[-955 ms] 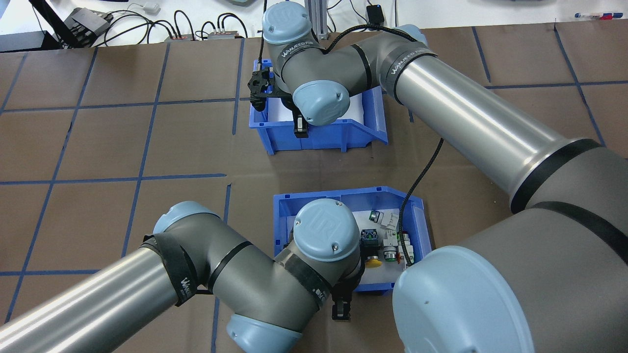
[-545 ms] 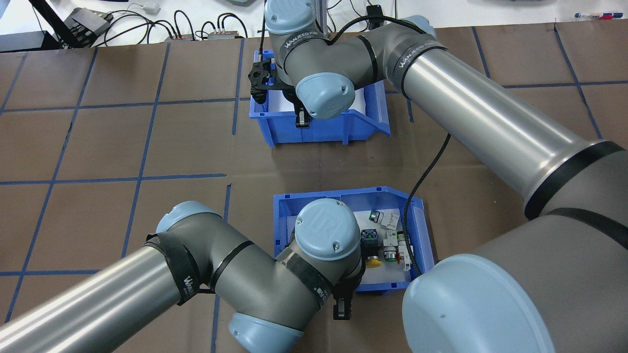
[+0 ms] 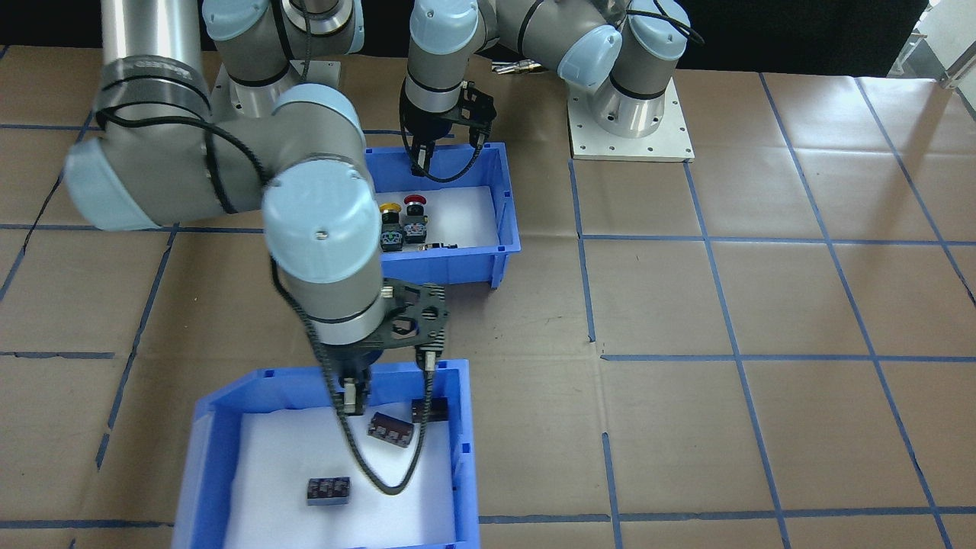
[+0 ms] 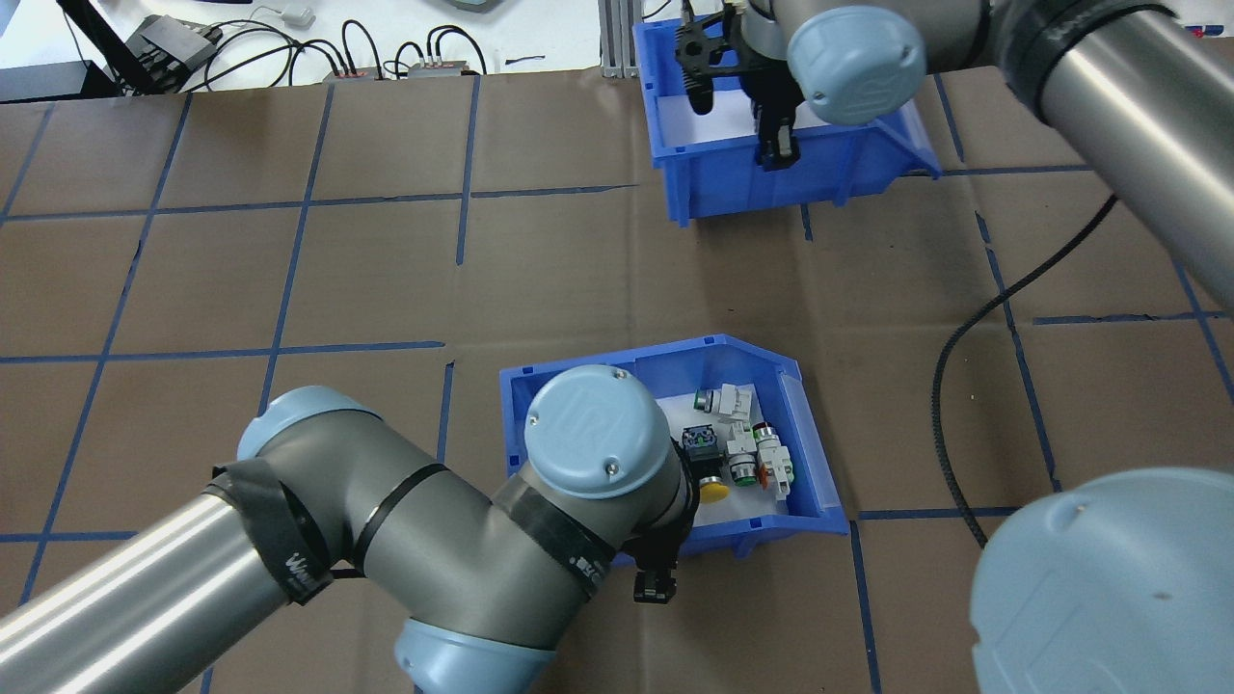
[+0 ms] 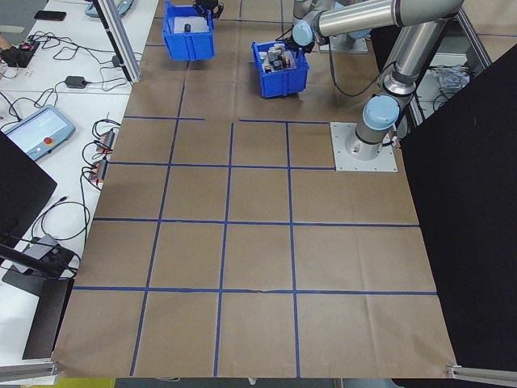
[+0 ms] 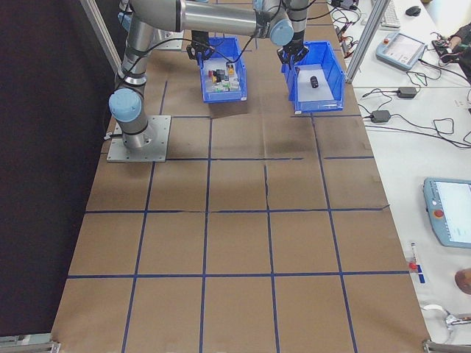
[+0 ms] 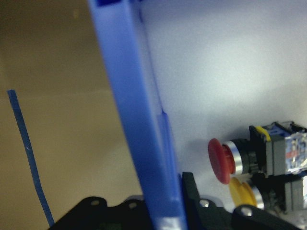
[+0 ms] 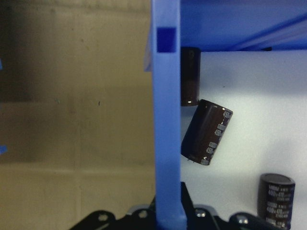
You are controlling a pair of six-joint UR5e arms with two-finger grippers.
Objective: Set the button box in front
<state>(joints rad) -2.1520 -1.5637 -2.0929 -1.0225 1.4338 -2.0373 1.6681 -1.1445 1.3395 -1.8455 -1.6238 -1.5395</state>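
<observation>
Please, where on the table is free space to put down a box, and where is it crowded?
Free: the brown table on the robot's left of both bins, and the strip between the button box and the capacitor bin. Crowded: at each bin, where the left pincer and the right pincer straddle a wall.

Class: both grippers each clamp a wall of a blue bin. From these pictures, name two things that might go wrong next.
1. The left gripper pinches only one wall of the button box; the box may twist or slip.
2. The push-buttons lie loose; a jolt may tumble them.
</observation>
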